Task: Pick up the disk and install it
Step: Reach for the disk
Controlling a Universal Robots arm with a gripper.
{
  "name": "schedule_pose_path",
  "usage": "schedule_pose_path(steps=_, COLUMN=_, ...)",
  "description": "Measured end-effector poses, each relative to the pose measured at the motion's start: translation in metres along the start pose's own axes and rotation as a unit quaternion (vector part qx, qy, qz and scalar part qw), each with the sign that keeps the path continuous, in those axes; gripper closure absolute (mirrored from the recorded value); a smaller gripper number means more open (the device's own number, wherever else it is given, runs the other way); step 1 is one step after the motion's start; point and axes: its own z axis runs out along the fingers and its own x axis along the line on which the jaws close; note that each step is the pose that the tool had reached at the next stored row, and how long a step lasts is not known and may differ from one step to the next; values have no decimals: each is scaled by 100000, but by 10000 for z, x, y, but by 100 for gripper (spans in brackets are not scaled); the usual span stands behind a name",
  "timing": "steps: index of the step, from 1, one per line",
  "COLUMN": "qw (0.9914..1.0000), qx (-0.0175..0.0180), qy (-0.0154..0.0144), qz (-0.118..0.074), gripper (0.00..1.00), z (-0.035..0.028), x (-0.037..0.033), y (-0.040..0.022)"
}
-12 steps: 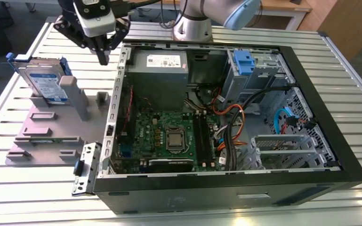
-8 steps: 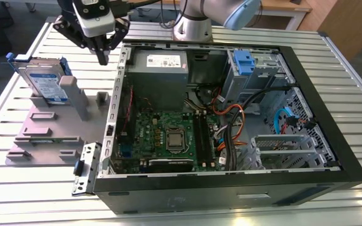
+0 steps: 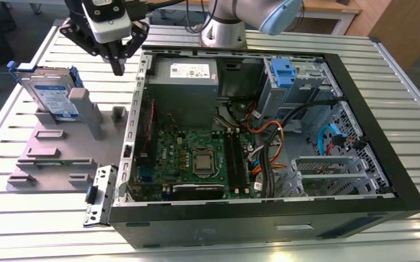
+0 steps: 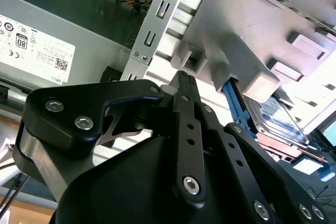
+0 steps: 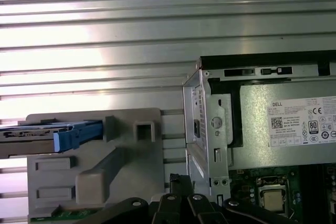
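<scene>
- Nearest: the open computer case [image 3: 384,136] lies on its side on the slatted table [image 3: 20,218], with the motherboard [image 3: 195,158] exposed. Loose cables [image 3: 268,142] run beside the drive cage [image 3: 297,76] at the case's far end.
- Risk, my judgement: those cables sit close to the cage, and a drive carried in low could snag them.
- On the exterior view's left, just beside the case, is the grey holder [image 3: 57,147].
- The disk [image 3: 52,95] stands on edge in the holder's far part. It is untouched, and its blue carrier frame [image 5: 79,134] shows at both ends of the disk.
- Risk, my judgement: upright in a shallow slot, the disk could tip if knocked sideways. Closed fingers would strike it rather than straddle it.
- My gripper [image 3: 117,66] hangs over the gap between holder and case wall, on the exterior view's right of the disk and apart from it. Its fingers are pressed together, pinching nothing.
- Farthest: the arm [image 3: 224,33] is based beyond the case. Its wrist reaches toward the exterior view's left, with the tool pointing straight down.
</scene>
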Motion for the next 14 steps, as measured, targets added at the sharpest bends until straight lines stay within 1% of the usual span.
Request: schedule_pose_path(steps=14, qw=100000, qx=-2, qy=-2, qz=-3, gripper=89, z=-1, x=61, y=-4)
